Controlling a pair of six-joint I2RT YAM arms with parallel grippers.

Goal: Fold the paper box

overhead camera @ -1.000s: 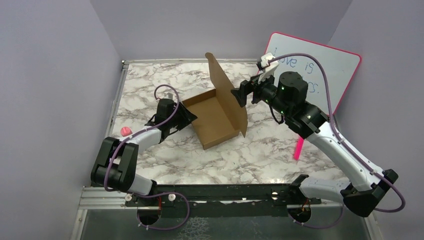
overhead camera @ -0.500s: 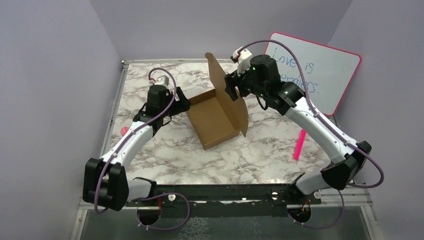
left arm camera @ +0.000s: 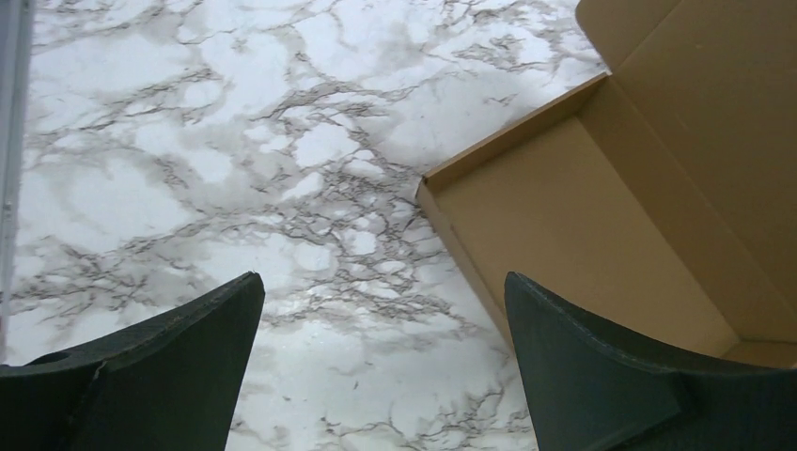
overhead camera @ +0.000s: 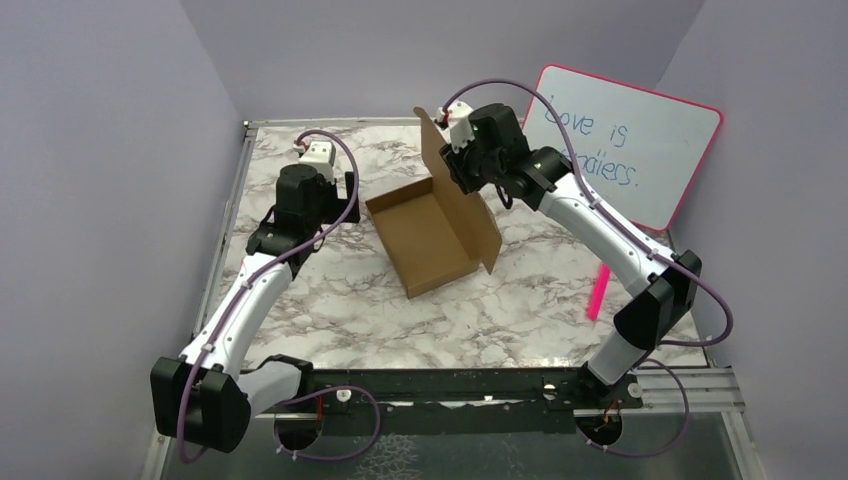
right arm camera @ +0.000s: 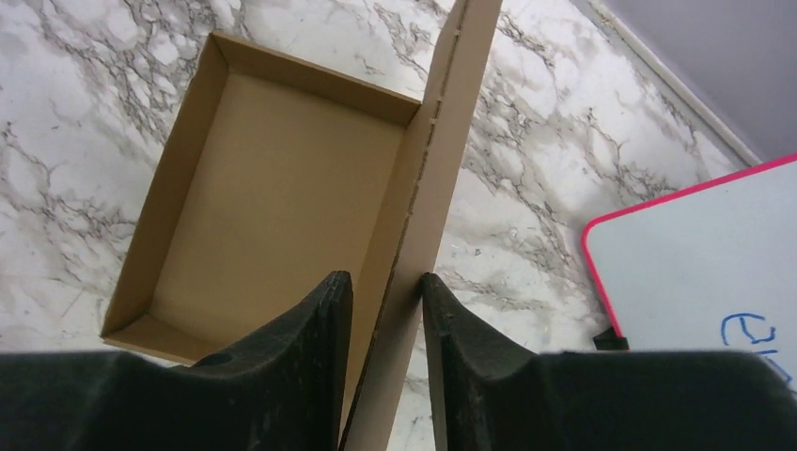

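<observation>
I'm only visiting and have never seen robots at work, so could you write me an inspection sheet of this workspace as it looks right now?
Surface: marble-patterned table.
Job's things: brown paper box, a shallow open tray with one tall flap standing upright along its right side.
Clutter: pink marker lying right of the box; pink-rimmed whiteboard with blue writing leaning at the back right.
Hands: left hand open above the table beside the box, touching nothing; right hand straddles the upright flap, firm pinch unclear.
Cables: purple cables loop along both arms.
Surroundings: plain lilac walls on three sides.
</observation>
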